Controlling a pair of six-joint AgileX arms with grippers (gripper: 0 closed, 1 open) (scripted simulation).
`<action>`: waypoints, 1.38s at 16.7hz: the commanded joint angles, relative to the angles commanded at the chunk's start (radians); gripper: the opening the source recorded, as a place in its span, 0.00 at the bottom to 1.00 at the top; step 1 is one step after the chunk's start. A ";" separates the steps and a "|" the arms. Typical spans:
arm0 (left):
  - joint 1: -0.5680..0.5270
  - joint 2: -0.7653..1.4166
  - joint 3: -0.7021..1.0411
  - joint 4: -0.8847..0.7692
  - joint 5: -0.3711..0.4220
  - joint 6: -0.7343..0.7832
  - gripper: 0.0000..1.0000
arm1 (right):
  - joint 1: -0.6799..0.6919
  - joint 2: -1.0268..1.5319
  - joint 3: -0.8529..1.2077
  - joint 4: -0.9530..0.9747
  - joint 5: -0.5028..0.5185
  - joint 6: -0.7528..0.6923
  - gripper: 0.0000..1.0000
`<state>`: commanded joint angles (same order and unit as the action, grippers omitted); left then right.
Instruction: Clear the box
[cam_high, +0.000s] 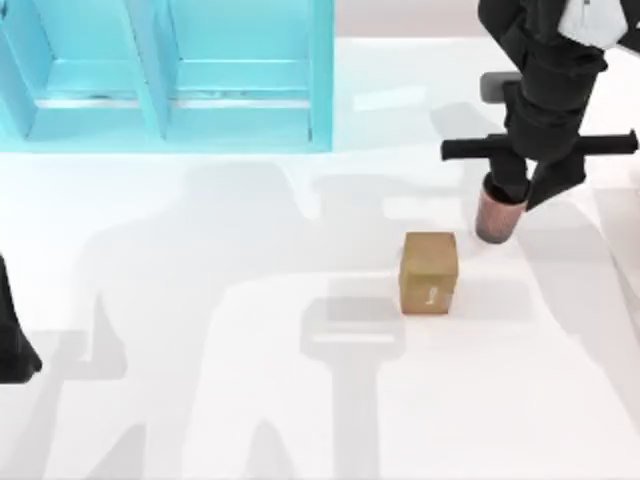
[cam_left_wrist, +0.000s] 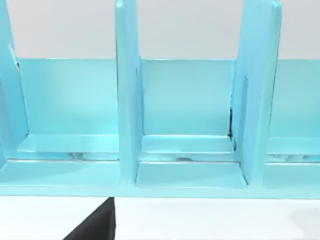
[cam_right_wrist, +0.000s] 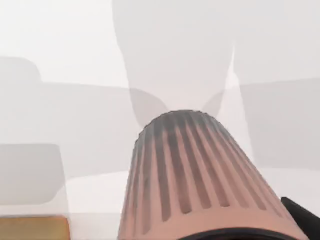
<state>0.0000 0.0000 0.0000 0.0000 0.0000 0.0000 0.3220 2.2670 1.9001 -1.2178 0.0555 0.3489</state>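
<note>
Copper-coloured ribbed cup (cam_high: 497, 218) is hanging clenched in your right hand (cam_high: 503, 200), just beside the cardboard box (cam_high: 429, 272) on the bench (cam_high: 250, 330). Your left hand (cam_high: 15, 350) is parked at the left edge; I cannot tell its state. Next, you are likely carrying the cup away from the box, keeping it clear.

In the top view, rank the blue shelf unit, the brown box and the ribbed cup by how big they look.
1. Blue shelf unit, by far the largest, though cut off by the frame.
2. Brown box.
3. Ribbed cup, held under the right end effector; the arm hides part of it, so its place below the box is unsure.
</note>
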 joint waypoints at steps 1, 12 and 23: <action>0.000 0.000 0.000 0.000 0.000 0.000 1.00 | 0.002 0.005 -0.025 0.028 0.001 0.001 0.00; 0.000 0.000 0.000 0.000 0.000 0.000 1.00 | 0.004 0.011 -0.047 0.051 0.002 0.002 0.45; 0.000 0.000 0.000 0.000 0.000 0.000 1.00 | 0.004 0.011 -0.047 0.051 0.002 0.002 1.00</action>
<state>0.0000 0.0000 0.0000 0.0000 0.0000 0.0000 0.3259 2.2782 1.8528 -1.1664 0.0571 0.3514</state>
